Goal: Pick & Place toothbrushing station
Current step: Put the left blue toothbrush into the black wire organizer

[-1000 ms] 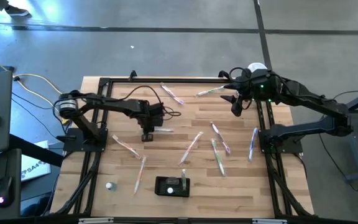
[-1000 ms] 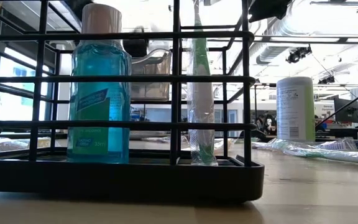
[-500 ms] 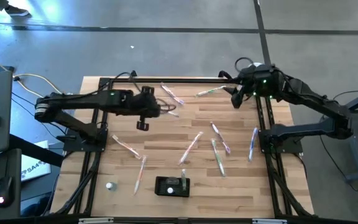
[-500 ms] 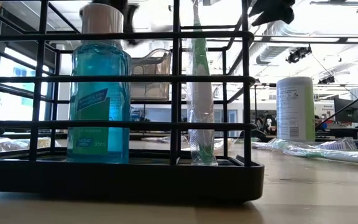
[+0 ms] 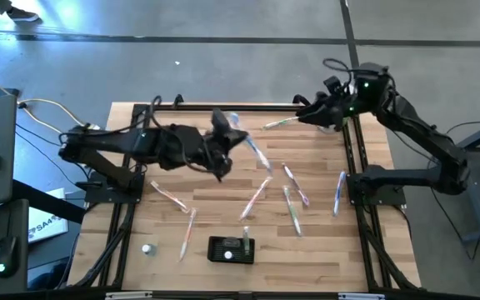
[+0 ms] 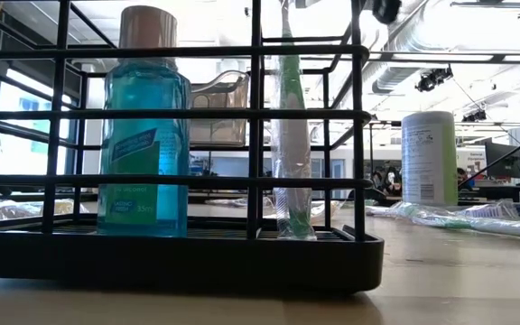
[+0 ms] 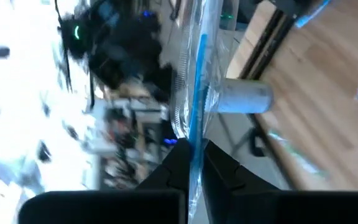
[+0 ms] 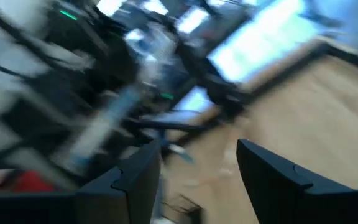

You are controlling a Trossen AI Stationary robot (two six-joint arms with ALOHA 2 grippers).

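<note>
Plainly, the carry step is in hand: the left gripper [image 5: 221, 163], left of centre in the high view, is clamped on a wrapped toothbrush [image 5: 244, 143] and holds it clear of the table [image 5: 323, 258]. In the left wrist view the blue handle inside its clear wrapper [image 7: 194, 93] runs straight out from between the two dark fingers [image 7: 173, 163], which pinch its near end. From above, the free end slants toward the lower right of the frame, so the long axis lies on a diagonal and is nowhere near upright.

The toothbrushing station [image 5: 230, 249] sits at the lower middle of the high view, near the front edge, its long side running left to right across the picture. It fills the low view as a black wire rack, with a blue mouthwash bottle [image 6: 143, 144] in its left bay and one wrapped brush [image 6: 292, 135] already standing upright to the right of the centre bar.

My reading is that the next move calls for bringing the held brush to the right gripper to hand it over, before turning it upright and lowering it into a free bay beside the standing brush.

The right gripper [image 5: 307, 117] moves at the upper right near the white cylinder [image 5: 337, 123], fingers spread, empty. Other wrapped brushes [image 5: 294, 204] lie scattered across the middle.
</note>
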